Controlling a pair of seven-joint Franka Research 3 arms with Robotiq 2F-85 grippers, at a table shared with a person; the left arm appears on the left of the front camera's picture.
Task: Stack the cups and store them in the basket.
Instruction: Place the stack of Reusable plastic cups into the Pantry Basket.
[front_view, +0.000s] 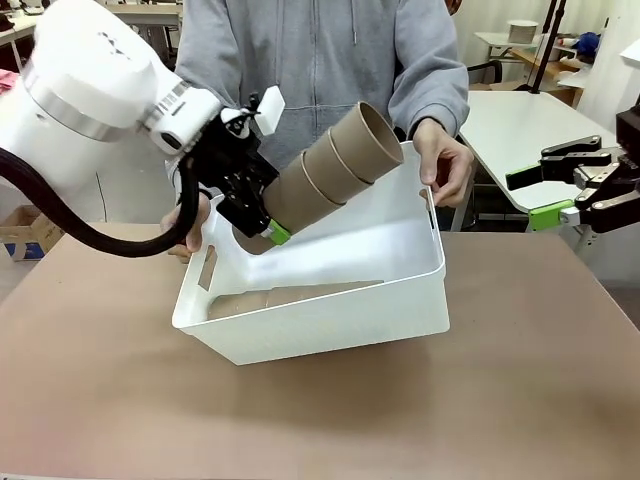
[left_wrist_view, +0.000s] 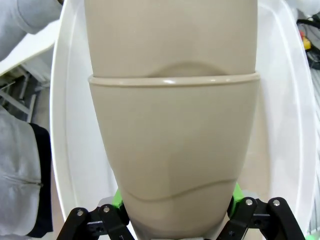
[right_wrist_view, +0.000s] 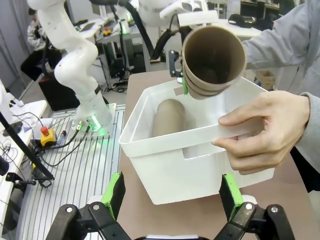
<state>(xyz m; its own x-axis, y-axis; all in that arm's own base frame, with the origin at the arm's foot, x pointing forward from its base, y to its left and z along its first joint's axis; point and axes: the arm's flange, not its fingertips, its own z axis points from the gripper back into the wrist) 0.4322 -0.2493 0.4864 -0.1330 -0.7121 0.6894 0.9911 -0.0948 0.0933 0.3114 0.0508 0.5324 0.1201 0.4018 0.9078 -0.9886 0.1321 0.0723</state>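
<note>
Above the table of brown laminate is the white rectangular plastic basket, held tilted in the air by the person's hands. Above it, the left gripper clamps a slanted stack of tan paper cups; another cup, possibly several nested, lies inside. At the table's right edge, the right gripper hangs spread apart, holding nothing.

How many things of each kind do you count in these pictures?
Held stack of cups: 1
Cup lying in the basket: 1 (single or nested, cannot tell)
Basket: 1
Robot hands: 2 (left hand, right hand)
Person's hands: 2 ()
Total: 7
</note>
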